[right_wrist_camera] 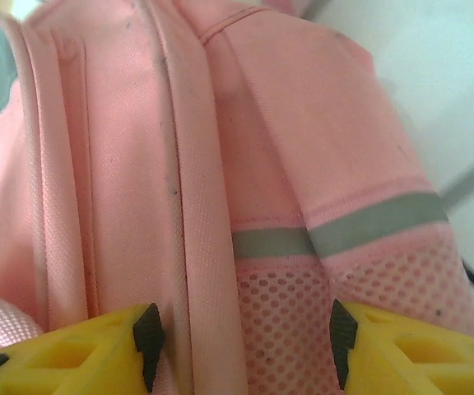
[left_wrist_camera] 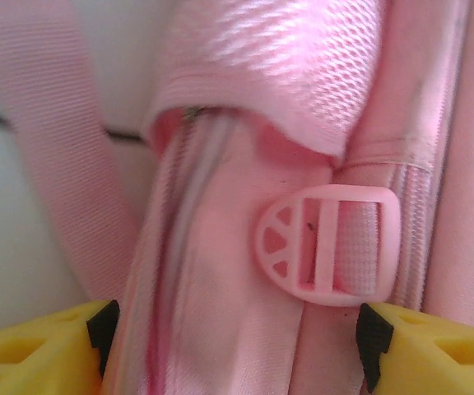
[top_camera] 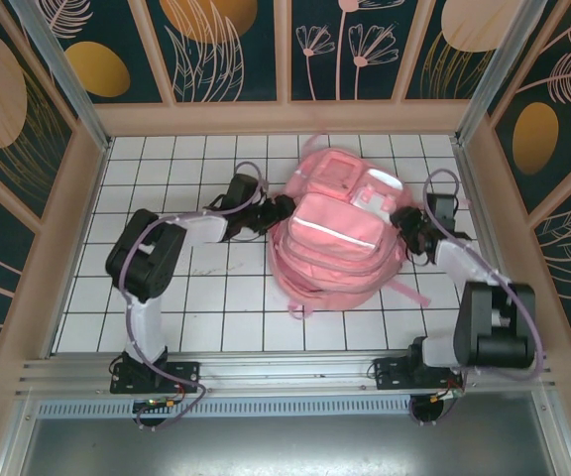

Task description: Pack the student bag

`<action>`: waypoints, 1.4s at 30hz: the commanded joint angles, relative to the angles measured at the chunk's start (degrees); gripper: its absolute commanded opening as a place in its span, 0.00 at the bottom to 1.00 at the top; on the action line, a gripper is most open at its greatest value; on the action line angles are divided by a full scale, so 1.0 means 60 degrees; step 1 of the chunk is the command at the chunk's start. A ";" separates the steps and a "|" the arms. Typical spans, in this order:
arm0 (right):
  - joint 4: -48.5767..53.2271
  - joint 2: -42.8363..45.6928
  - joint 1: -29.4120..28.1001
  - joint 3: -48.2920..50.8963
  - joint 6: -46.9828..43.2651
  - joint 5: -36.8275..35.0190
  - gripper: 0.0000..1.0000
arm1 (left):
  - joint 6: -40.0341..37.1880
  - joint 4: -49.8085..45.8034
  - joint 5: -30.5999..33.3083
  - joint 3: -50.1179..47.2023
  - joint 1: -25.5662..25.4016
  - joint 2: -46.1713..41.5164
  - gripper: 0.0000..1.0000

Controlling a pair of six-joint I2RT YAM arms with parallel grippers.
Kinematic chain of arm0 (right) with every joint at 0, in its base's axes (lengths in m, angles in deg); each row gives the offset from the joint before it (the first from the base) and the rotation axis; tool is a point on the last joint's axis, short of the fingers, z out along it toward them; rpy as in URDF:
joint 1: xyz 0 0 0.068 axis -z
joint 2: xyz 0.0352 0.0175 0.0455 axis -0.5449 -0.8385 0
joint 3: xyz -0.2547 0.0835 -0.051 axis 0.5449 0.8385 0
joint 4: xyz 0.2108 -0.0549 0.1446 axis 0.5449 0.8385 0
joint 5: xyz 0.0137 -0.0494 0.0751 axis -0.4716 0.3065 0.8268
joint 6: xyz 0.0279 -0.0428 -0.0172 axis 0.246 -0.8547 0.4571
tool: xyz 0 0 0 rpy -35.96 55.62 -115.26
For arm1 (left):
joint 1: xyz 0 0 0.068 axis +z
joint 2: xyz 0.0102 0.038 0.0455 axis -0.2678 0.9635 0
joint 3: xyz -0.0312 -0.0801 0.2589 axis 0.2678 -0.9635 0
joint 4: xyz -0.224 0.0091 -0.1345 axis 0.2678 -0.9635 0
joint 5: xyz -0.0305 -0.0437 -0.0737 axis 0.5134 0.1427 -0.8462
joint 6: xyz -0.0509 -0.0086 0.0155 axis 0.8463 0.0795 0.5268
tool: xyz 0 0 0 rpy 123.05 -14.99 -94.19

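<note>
Counter [top_camera: 167,307]: white, ruled into squares by thin dark lines, with a pale wooden frame on three sides.
On it: the student bag [top_camera: 340,233], matte pink, lying flat a little right of the middle and toward the far side.
Straps [top_camera: 411,290]: pink webbing, trailing from the bag's near edge onto the white squares.
</note>
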State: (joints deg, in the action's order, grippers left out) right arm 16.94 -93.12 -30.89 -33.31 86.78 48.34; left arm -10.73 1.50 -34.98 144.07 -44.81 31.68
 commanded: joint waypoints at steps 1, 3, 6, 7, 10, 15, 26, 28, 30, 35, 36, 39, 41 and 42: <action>-0.1260 -0.1475 -0.0417 -0.1393 -0.1000 0.3221 0.60 | 0.0471 0.1921 -0.0808 -0.1140 -0.0803 -0.1167 0.77; -0.1044 -0.2687 -0.0616 -0.2390 -0.1160 0.4129 0.58 | 0.0533 0.2205 -0.0844 -0.1601 -0.1221 -0.1462 0.77; -0.0686 -0.3802 -0.1258 -0.3615 -0.1600 0.4364 0.57 | 0.0445 0.2140 -0.0703 -0.1770 -0.1902 -0.1615 0.77; -0.0586 -0.3962 -0.1440 -0.3914 -0.1778 0.4276 0.57 | 0.0454 0.2085 -0.0619 -0.1813 -0.2044 -0.1704 0.78; 0.0035 -0.4076 -0.1681 -0.4605 -0.2091 0.3457 0.58 | 0.0261 0.1348 0.0236 -0.2150 -0.2132 -0.2404 0.78; 0.0295 -0.3507 -0.1216 -0.4198 -0.2111 0.2688 0.58 | -0.0691 -0.0573 0.1537 -0.2136 -0.1987 -0.3406 0.82; 0.0751 -0.2070 -0.0961 -0.2968 -0.2389 0.0963 0.65 | -0.1225 -0.1939 0.1798 -0.2501 -0.1324 -0.4065 0.84; 0.0775 -0.1902 -0.0939 -0.2719 -0.2421 0.1024 0.66 | -0.0994 -0.1690 0.1489 -0.3026 -0.0688 -0.4206 0.85; 0.0781 -0.1763 -0.0931 -0.2444 -0.2378 0.1033 0.66 | -0.0731 -0.1355 0.0925 -0.3472 0.0197 -0.4138 0.85; 0.0725 -0.0950 -0.0921 -0.1626 -0.2290 0.0406 0.66 | -0.0202 -0.1130 0.0609 -0.3279 0.1130 -0.3766 0.85; 0.0755 -0.0730 -0.0898 -0.1480 -0.2267 0.0369 0.67 | -0.0205 -0.1149 0.0561 -0.3101 0.1130 -0.3610 0.85; 0.0423 -0.0081 -0.0932 -0.0623 -0.1990 0.1112 0.66 | -0.0189 -0.1153 0.0249 -0.2409 0.1130 -0.2876 0.85; 0.0288 0.0156 -0.1107 -0.0176 -0.1862 0.1749 0.67 | -0.0136 -0.0947 -0.0259 -0.1828 0.1130 -0.2240 0.85; 0.0296 0.0269 -0.1233 -0.0041 -0.1851 0.1867 0.66 | -0.0165 -0.0985 -0.0338 -0.1537 0.1130 -0.2104 0.85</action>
State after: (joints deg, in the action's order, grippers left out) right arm 17.53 -93.25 -36.46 -36.74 74.54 53.81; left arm -12.34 -6.65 -33.12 130.43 -37.88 16.11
